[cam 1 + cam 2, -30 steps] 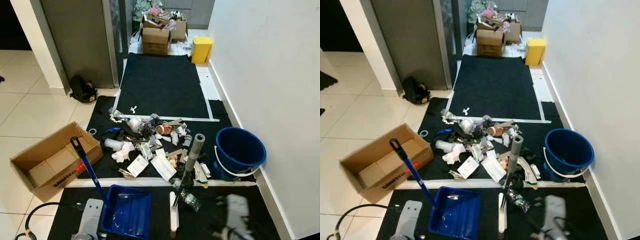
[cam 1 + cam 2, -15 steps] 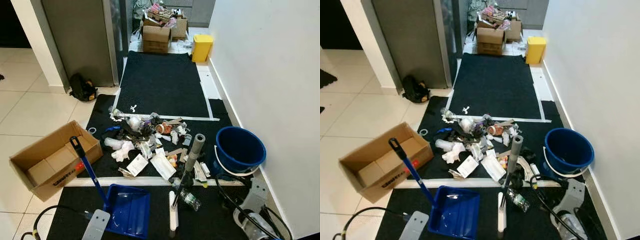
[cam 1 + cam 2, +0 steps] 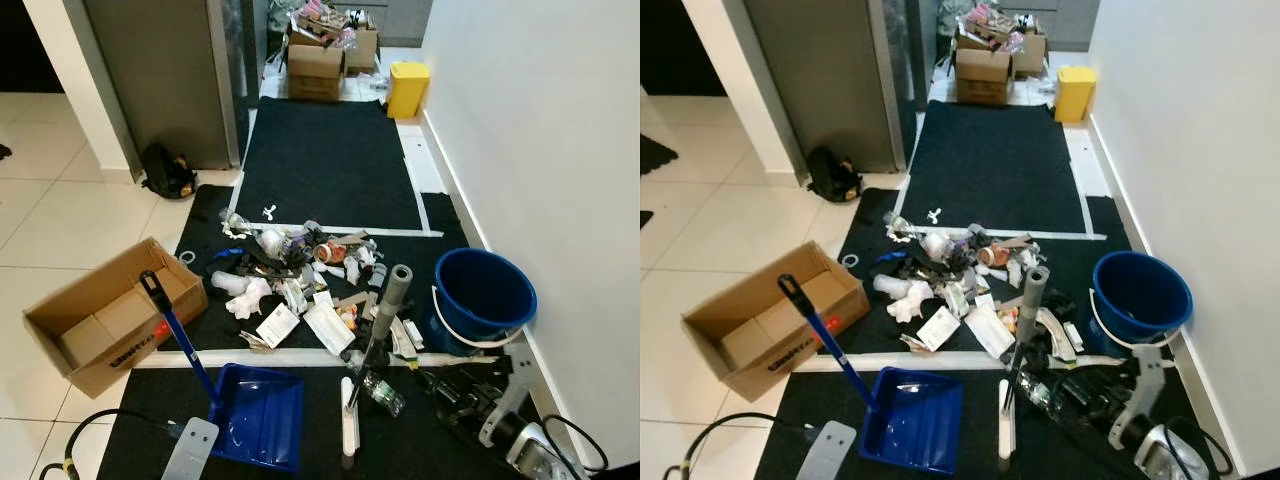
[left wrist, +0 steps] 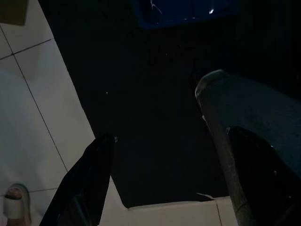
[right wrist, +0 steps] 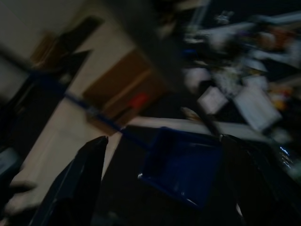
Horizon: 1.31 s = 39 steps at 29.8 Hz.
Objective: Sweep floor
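- A pile of litter [image 3: 300, 275] lies on a black mat [image 3: 320, 160], between a cardboard box [image 3: 105, 320] and a blue bucket [image 3: 482, 295].
- A blue dustpan [image 3: 255, 415] stands just before the litter, beside an upright grey-handled broom [image 3: 378, 325].
- The right gripper [image 3: 1065, 392], fingers spread with nothing between them, moves raised near the broom's base.
- The left gripper [image 4: 164, 188] hangs over the mat's edge, fingers apart, holding nothing.

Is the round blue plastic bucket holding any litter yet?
No, the round blue plastic bucket looks bare inside, while the litter pile lies on the black mat.
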Motion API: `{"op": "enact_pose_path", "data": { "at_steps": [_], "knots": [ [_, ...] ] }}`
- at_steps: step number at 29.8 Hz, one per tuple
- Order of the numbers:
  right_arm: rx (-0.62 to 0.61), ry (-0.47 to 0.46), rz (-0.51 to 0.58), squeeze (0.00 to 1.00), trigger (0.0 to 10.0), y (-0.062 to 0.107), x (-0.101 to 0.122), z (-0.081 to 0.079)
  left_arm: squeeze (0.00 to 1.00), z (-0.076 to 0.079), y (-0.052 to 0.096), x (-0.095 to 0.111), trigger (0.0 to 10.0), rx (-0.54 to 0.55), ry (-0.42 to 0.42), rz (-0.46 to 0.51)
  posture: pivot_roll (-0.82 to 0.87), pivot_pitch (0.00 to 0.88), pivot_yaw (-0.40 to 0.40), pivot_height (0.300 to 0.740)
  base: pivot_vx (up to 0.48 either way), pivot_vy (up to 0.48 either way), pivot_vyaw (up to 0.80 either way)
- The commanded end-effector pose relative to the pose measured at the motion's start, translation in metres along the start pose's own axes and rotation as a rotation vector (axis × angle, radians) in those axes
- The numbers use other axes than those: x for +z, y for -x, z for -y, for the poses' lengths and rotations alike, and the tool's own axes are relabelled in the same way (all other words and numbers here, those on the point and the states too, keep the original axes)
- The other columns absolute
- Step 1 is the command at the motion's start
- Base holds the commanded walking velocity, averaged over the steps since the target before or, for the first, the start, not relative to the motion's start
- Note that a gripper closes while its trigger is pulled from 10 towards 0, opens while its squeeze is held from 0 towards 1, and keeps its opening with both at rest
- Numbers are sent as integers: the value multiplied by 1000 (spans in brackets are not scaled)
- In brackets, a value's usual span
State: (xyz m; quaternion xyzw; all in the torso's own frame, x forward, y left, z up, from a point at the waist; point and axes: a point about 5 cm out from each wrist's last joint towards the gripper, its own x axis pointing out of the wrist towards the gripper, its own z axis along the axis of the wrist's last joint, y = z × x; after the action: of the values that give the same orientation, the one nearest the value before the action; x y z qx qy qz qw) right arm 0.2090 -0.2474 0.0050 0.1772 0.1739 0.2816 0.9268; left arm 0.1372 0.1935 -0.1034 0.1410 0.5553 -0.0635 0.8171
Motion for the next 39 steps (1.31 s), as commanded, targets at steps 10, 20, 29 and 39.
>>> {"op": "enact_pose_path", "data": {
  "at_steps": [10,20,29,39],
  "knots": [
    [129,182,25,0,10000,-31,24,-35,0,-4,1,-6,10000,-2,-5,-20,20,86,-4,740,0,0,0],
    [48,203,26,0,10000,-45,28,-42,0,-5,1,-6,10000,-1,2,-19,20,89,-3,740,0,0,0],
    [-74,214,28,0,10000,-46,28,-34,0,-4,1,-6,10000,-4,0,-19,14,95,-4,740,0,0,0],
    [-139,219,106,0,10000,-55,43,-34,0,-1,0,-5,10000,-10,3,-17,11,97,-4,740,0,0,0]
  ]
}}
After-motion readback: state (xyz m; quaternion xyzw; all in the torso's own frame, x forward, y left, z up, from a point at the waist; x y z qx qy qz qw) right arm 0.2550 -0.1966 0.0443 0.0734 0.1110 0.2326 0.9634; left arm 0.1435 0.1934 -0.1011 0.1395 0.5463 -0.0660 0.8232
